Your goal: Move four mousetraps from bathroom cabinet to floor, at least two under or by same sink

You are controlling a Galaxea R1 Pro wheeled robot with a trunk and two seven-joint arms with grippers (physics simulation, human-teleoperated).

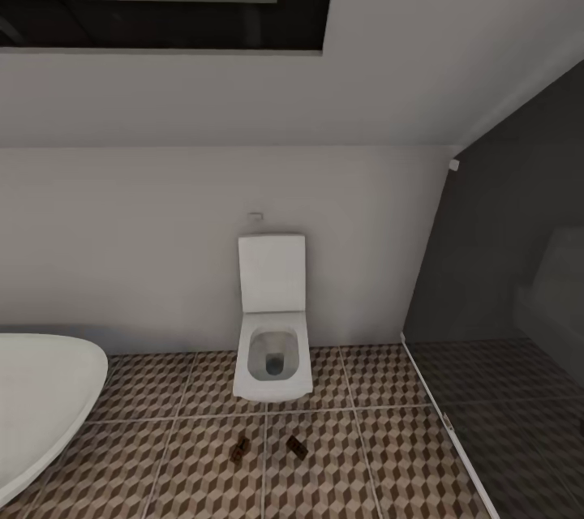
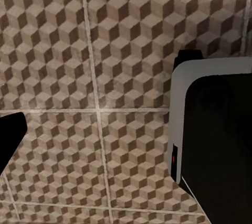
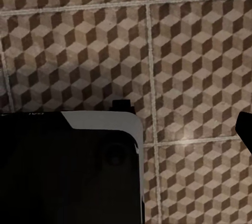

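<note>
Head view, left to right. A white bathtub [image 1: 40, 397] rim curves in at the left edge. Two mousetraps lie flat on the bathroom floor [image 1: 162, 462], on its cube-patterned tiles just in front of the wall-hung toilet [image 1: 273, 340]: the left mousetrap [image 1: 240, 448] and, near it but apart, the right mousetrap [image 1: 296, 446]. A pale threshold strip [image 1: 442, 422] divides these tiles from the darker shower floor [image 1: 519, 422] at the right.

Both of my wrist views look down on the same patterned tile, past part of my own dark, white-trimmed body. A dark tip shows at the edge of each wrist view, so I cannot tell whether my left claw or right claw is released or clenched; nothing is seen held.

Handling, as I judge it: each trap is light, stiff and thin, liable to skid on smooth tile. I would pinch across the short sides of the wooden board, clear of the dark metal parts.
</note>
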